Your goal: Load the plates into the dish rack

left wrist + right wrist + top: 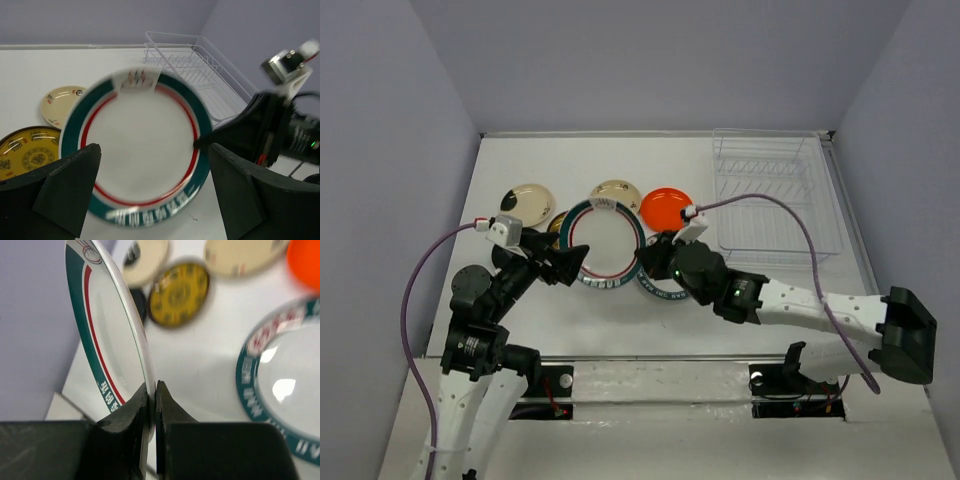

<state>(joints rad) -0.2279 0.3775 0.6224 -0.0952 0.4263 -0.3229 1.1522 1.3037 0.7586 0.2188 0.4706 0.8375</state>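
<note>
My right gripper point(648, 256) is shut on the right rim of a large white plate with a teal and red rim point(605, 240), holding it tilted up off the table. In the right wrist view the plate point(107, 330) stands edge-on, pinched between the jaws of the right gripper point(152, 390). My left gripper point(575, 262) is open at the plate's left edge. In the left wrist view the plate point(140, 115) faces the open left gripper point(154, 150), just beyond its fingers. A second teal-rimmed plate point(285, 385) lies flat under my right arm. The dish rack point(775, 195) stands empty at the back right.
Two cream plates point(527, 203) point(616, 193), an orange-red plate point(667, 207) and an amber-yellow plate point(27, 155) lie flat behind the held plate. The amber one is mostly hidden by the held plate in the top view. Walls enclose the table on three sides.
</note>
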